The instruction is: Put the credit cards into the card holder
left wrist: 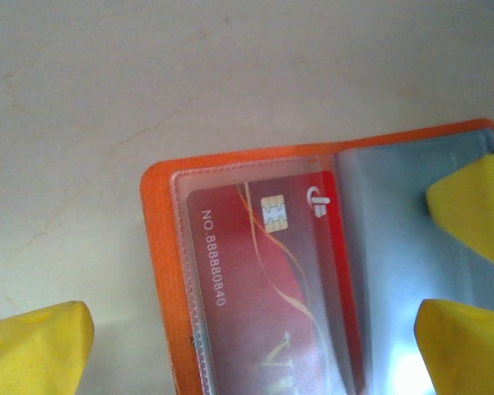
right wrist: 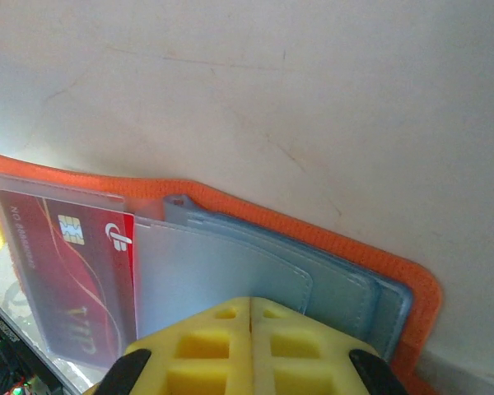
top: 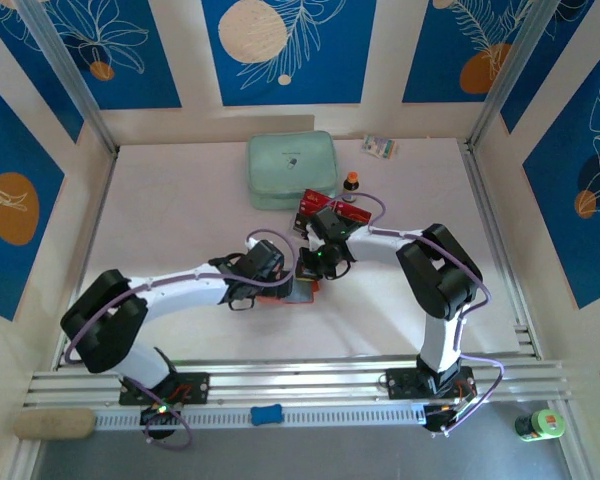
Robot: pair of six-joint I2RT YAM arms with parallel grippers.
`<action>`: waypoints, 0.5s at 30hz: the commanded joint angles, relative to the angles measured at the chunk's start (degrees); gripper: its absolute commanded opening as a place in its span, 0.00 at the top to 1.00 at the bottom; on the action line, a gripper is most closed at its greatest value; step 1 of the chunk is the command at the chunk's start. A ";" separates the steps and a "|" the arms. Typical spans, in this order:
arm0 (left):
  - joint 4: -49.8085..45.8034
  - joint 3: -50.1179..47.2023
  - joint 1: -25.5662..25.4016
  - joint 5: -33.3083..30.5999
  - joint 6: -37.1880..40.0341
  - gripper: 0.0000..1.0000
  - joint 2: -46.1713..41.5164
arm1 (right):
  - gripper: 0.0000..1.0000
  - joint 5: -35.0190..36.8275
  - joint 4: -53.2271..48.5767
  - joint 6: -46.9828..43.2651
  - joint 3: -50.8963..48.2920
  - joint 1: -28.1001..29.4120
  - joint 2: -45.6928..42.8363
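Note:
The orange card holder (left wrist: pixel 160 271) lies open on the table, below both grippers in the top view (top: pixel 292 294). A red credit card (left wrist: pixel 263 280) sits inside its clear left pocket. My left gripper (left wrist: pixel 251 350) hovers open over that pocket, one yellow finger (left wrist: pixel 33 346) on each side. My right gripper (right wrist: pixel 251 329) is shut on a thin part of the holder, and its tip rests on the grey-blue inner pockets (right wrist: pixel 230 263) of the holder's right half. The same red card (right wrist: pixel 66 271) shows in the right wrist view. More red and black credit cards (top: pixel 315 203) lie stacked behind the right gripper.
A mint-green zipped pouch (top: pixel 292 170) lies at the back centre, with a small dark bottle (top: pixel 351 182) to its right and a small packet (top: pixel 380 147) near the back wall. The white table (top: pixel 160 210) is walled on three sides.

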 commanded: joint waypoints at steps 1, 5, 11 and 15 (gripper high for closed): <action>0.45 -1.22 -0.46 -0.26 0.00 0.00 1.21 | 1.00 -1.68 0.03 0.82 -0.41 0.38 1.19; 0.81 -1.79 -0.47 -0.56 0.09 0.00 1.83 | 1.00 -1.79 -0.01 0.83 -0.24 0.38 1.19; 1.03 -2.49 -0.49 -0.87 -0.06 0.01 2.53 | 1.00 -1.88 -0.66 0.74 0.13 0.22 0.10; 1.42 -3.06 -0.55 -0.72 -0.35 0.02 2.67 | 0.97 -1.10 -0.97 1.09 -0.43 -0.27 -2.91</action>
